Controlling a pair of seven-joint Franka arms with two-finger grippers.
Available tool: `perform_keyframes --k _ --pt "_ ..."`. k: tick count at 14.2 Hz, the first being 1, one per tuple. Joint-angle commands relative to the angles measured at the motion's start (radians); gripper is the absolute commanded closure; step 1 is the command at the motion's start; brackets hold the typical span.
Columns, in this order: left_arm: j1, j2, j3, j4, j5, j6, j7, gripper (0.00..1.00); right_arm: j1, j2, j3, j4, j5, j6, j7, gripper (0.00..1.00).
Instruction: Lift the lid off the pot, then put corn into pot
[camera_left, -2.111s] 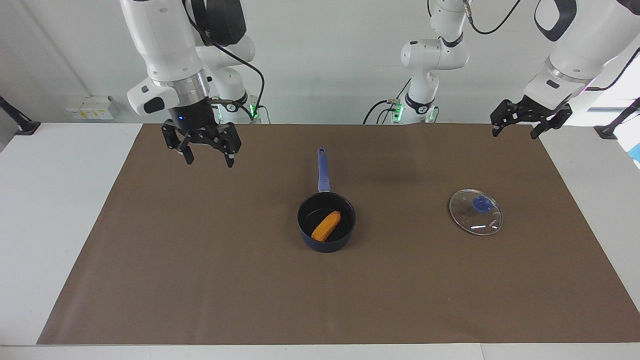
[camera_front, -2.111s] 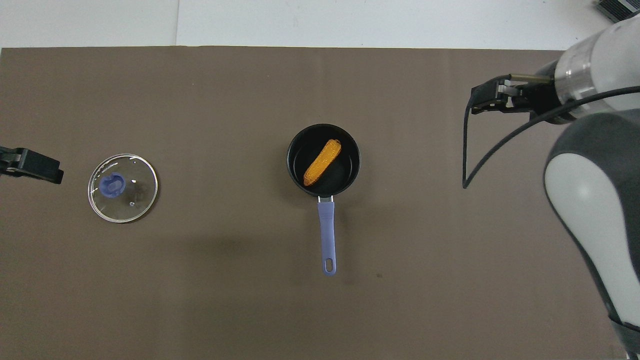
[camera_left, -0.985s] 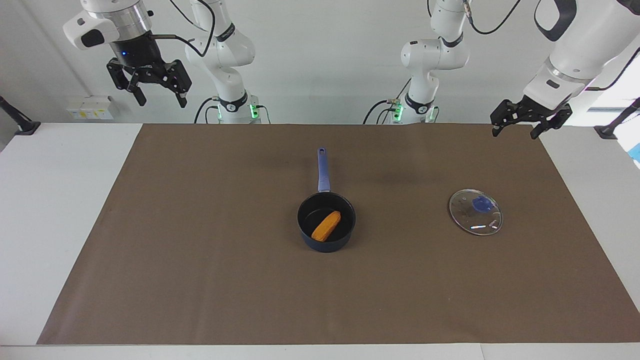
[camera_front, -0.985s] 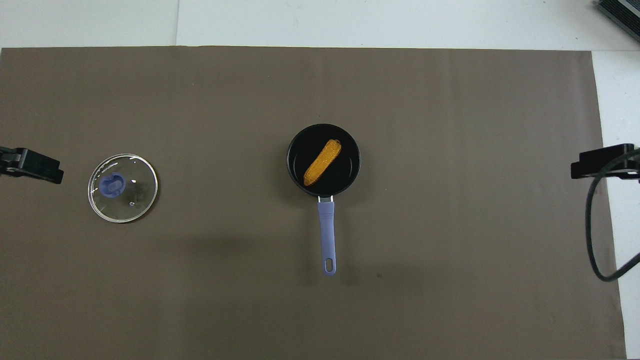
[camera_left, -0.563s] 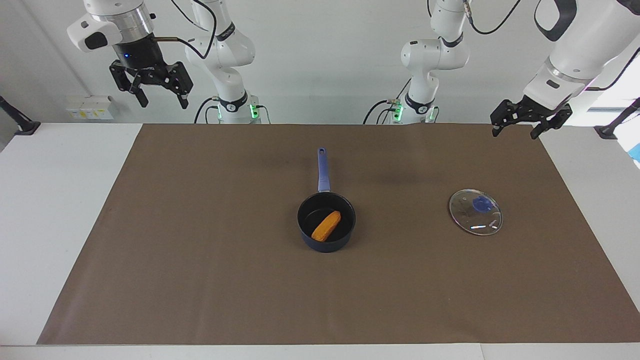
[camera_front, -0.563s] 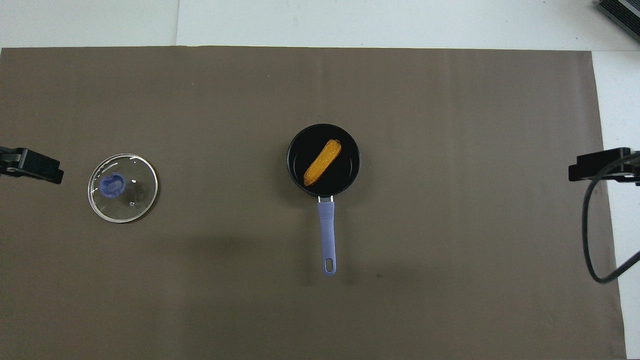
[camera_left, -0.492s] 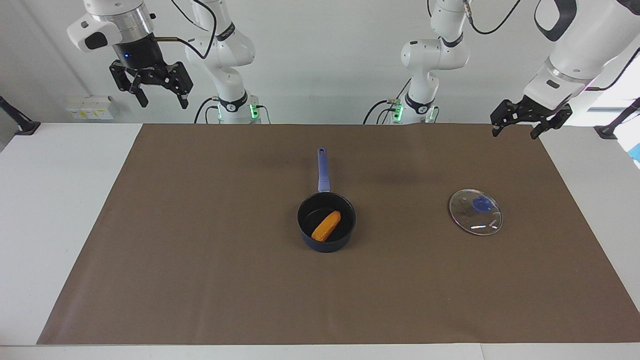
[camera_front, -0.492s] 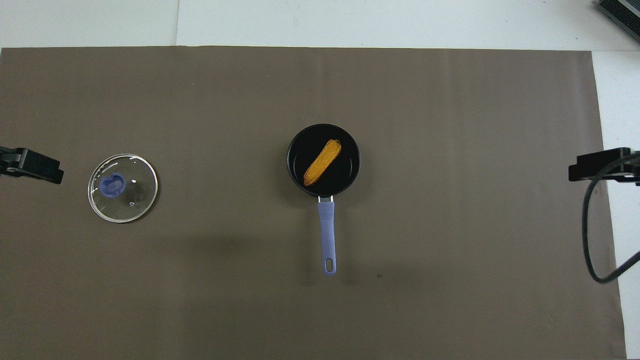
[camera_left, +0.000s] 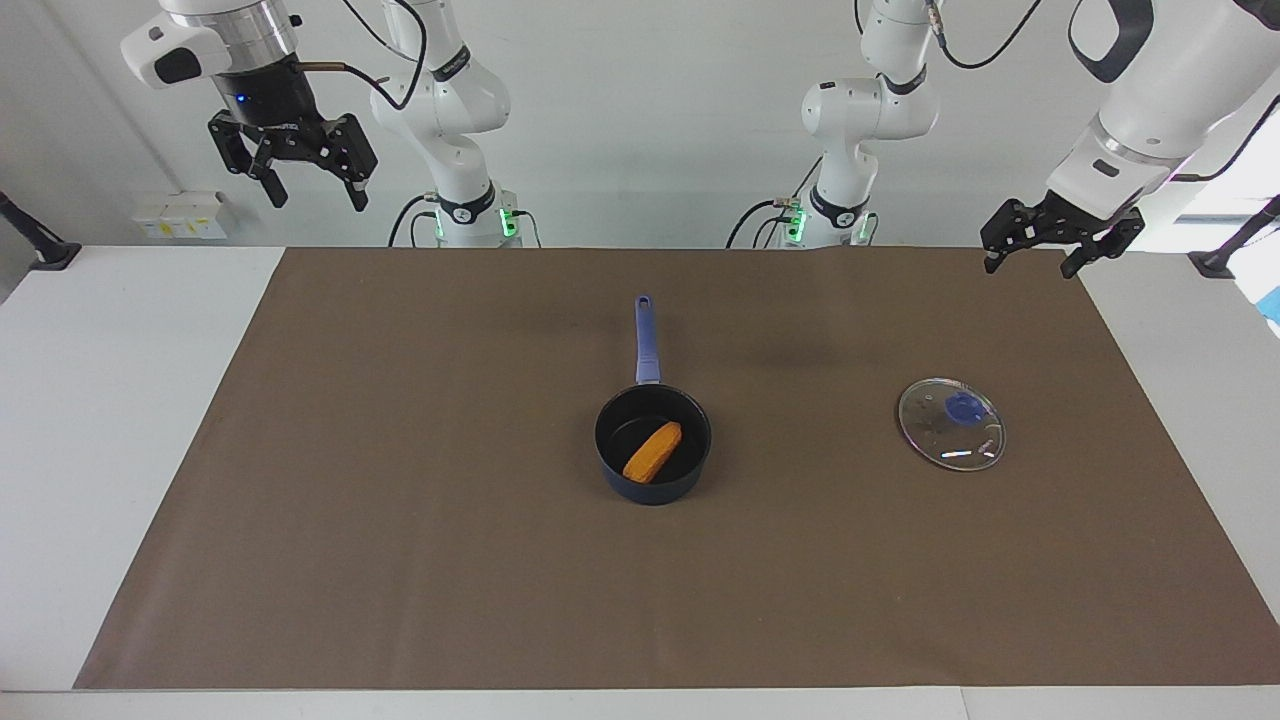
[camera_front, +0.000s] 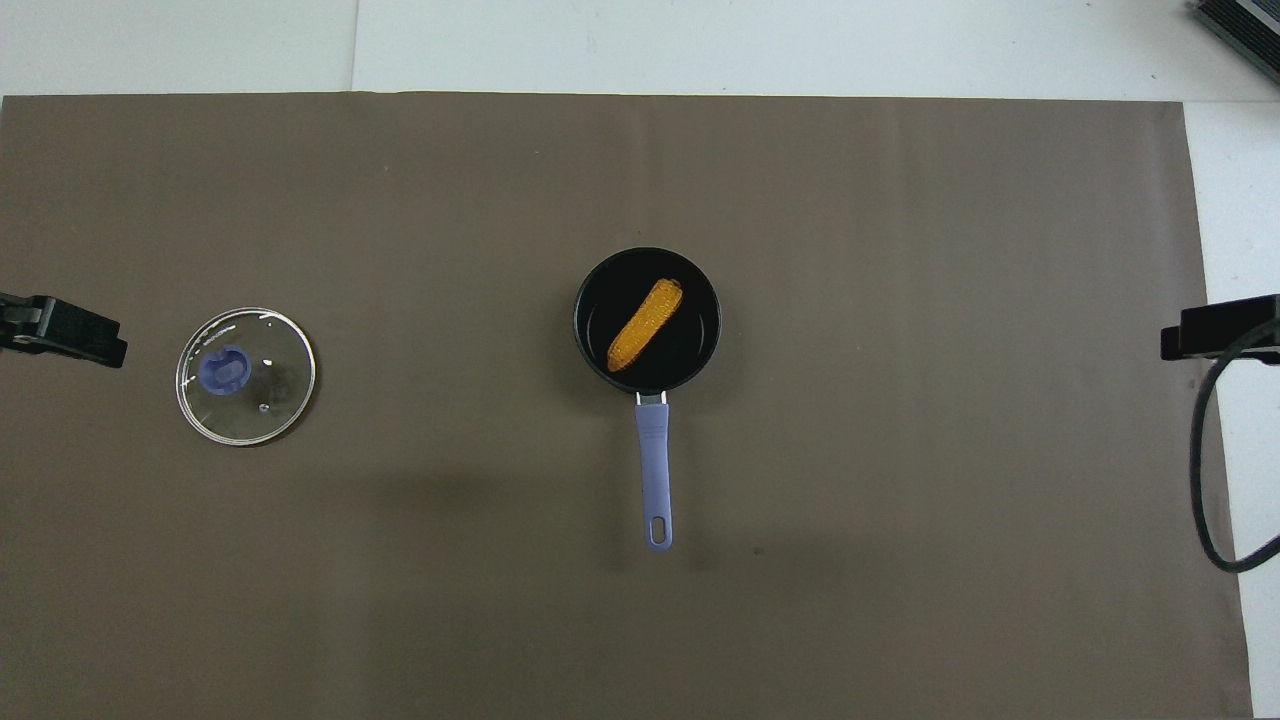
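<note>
The dark navy pot (camera_left: 653, 491) stands uncovered in the middle of the brown mat, its blue-purple handle (camera_left: 647, 340) pointing toward the robots. The yellow-orange corn (camera_left: 652, 452) lies slantwise inside it, as the overhead view also shows for the corn (camera_front: 645, 325) and pot (camera_front: 702, 345). The clear lid (camera_left: 951, 424) with its blue knob lies flat on the mat toward the left arm's end. My left gripper (camera_left: 1030, 266) hangs open and holding nothing over the middle of the mat's side at that end. My right gripper (camera_left: 315, 200) is raised high and open, also holding nothing, over the mat's edge at the right arm's end.
The brown mat (camera_left: 400, 520) covers most of the white table (camera_left: 110, 420), with bare white strips at both ends. Only the grippers' tips reach into the overhead view, the left gripper (camera_front: 65, 330) and the right gripper (camera_front: 1215, 340). A black cable (camera_front: 1205, 480) loops down from the right arm.
My right gripper has risen a little from over the mat and drawn back to its own end, with a small further shift in the last half second. The left arm, pot, corn and lid have not moved.
</note>
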Motion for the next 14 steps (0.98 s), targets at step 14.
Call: perform_keyframes --k 14 --pt "0.002 0.004 0.001 0.015 0.007 -0.007 0.008 0.0 -0.034 -0.02 0.004 -0.037 -0.004 -0.01 -0.07 0.0"
